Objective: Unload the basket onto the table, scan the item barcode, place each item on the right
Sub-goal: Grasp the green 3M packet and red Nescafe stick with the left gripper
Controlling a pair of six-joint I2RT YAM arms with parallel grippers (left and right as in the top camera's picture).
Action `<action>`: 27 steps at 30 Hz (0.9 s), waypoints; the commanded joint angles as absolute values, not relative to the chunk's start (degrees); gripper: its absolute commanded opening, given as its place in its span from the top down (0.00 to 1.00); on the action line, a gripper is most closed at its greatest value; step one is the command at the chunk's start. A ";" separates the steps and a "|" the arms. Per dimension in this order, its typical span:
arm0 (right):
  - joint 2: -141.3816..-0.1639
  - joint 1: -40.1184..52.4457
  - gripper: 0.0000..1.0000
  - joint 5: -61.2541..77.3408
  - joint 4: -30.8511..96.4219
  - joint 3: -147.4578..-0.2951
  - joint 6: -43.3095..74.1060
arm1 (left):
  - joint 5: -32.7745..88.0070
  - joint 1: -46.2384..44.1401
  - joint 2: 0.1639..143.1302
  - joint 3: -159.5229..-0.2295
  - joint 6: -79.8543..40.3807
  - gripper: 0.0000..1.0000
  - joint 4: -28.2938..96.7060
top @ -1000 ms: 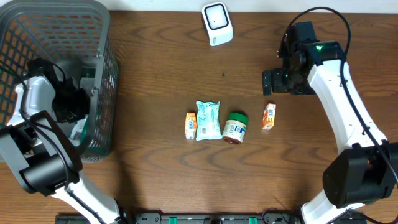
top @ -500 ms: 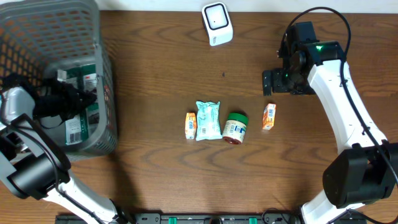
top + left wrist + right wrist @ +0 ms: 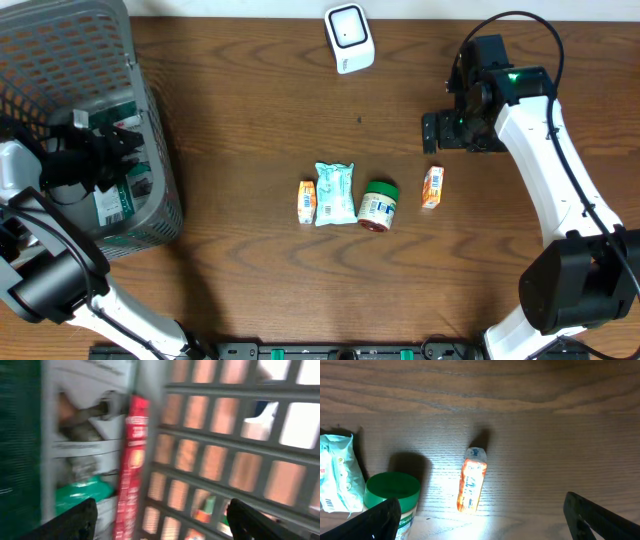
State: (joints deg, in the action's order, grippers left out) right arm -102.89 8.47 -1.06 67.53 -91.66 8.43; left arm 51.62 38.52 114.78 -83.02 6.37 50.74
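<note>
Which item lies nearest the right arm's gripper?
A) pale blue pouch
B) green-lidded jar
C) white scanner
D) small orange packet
D: the small orange packet lies right next to the right gripper in the overhead view; the jar, pouch and scanner sit farther off.

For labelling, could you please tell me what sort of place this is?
Probably a mock shop checkout: a white barcode scanner, packaged groceries on a wooden table, and a grey shopping basket.

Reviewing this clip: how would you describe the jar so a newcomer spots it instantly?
On the wooden table, find the row of four small items near the middle. The jar sits between the pale teal pouch and the orange packet; it alone is round, with a green lid.
</note>
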 commanded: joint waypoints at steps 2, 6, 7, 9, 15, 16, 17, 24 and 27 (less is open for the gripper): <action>-102.32 8.25 0.01 -1.21 67.53 -91.57 8.05 | 37.15 37.06 107.85 -84.53 2.81 0.16 50.15; -102.32 8.25 0.01 -1.21 67.53 -91.57 8.05 | 22.72 33.32 104.79 -84.53 0.51 0.15 50.26; -102.32 8.25 0.01 -1.21 67.53 -91.57 8.05 | 21.28 32.42 104.79 -84.51 0.51 0.15 50.48; -102.32 8.25 0.01 -1.21 67.53 -91.57 8.05 | 18.94 30.28 105.03 -84.12 0.54 0.15 50.46; -102.32 8.25 0.01 -1.21 67.53 -91.57 8.05 | 11.62 24.40 106.63 -83.07 0.54 0.14 50.41; -102.32 8.25 0.01 -1.21 67.53 -91.57 8.05 | 9.91 23.68 107.02 -82.89 0.51 0.14 50.37; -102.32 8.25 0.01 -1.21 67.53 -91.57 8.05 | 8.82 23.07 107.35 -82.67 0.54 0.14 50.17; -102.32 8.25 0.01 -1.19 67.53 -91.57 8.05 | 8.23 21.56 109.54 -81.14 0.56 0.14 48.45; -102.32 8.25 0.01 -1.19 67.53 -91.57 8.05 | 8.21 21.56 111.39 -80.99 0.56 0.14 48.49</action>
